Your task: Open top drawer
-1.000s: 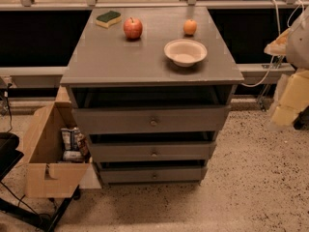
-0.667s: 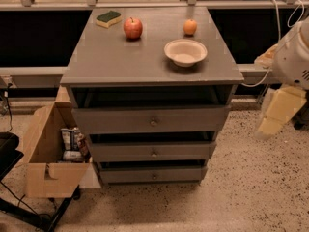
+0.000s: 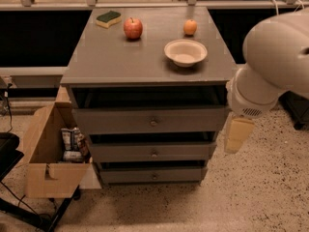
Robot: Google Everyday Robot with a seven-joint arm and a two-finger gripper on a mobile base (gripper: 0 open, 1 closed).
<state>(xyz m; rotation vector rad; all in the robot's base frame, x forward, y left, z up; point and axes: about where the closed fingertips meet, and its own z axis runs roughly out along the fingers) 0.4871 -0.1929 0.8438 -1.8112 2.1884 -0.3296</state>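
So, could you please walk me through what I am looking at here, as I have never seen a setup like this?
There is one view, looking down at a grey cabinet from its front; where the camera is mounted is not known. The big white rounded shape on the right is the robot's arm. The pale beige piece hanging below it is the gripper, the part that grasps. It hangs beside the cabinet's right edge, level with the top drawer, and appears to hold nothing and touch nothing. That drawer has a small round knob at its centre; two narrower drawers sit below. On the cabinet lie a sponge, a red apple, an orange fruit and an empty bowl. On the floor to the left stands an open cardboard box with packets inside.
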